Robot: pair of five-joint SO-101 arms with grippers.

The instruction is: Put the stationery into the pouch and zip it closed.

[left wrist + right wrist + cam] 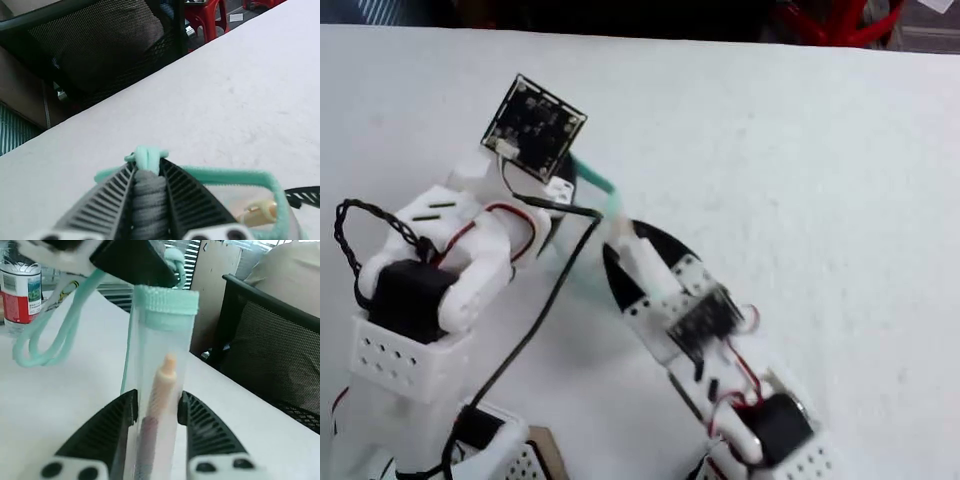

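Your left gripper [147,169] has its jaws pinched on the grey tab [148,156] at one end of the clear pouch [235,196], which is held between both arms over the white table [800,150]. A pale pen [163,385] sits inside the pouch. Your right gripper [156,407] has its jaws squeezing the pouch's clear middle.

Pouch [161,340]: clear plastic with mint-green fabric edging, standing upright and seen edge-on, its sides pinched by the right gripper [157,399].
Cord [79,304]: mint-green loop near the pouch's top end.
Pen [163,385]: cream tip, darker below, upright inside the pouch.
Top end: left gripper [148,170] clamped on a grey tab below a green knot.
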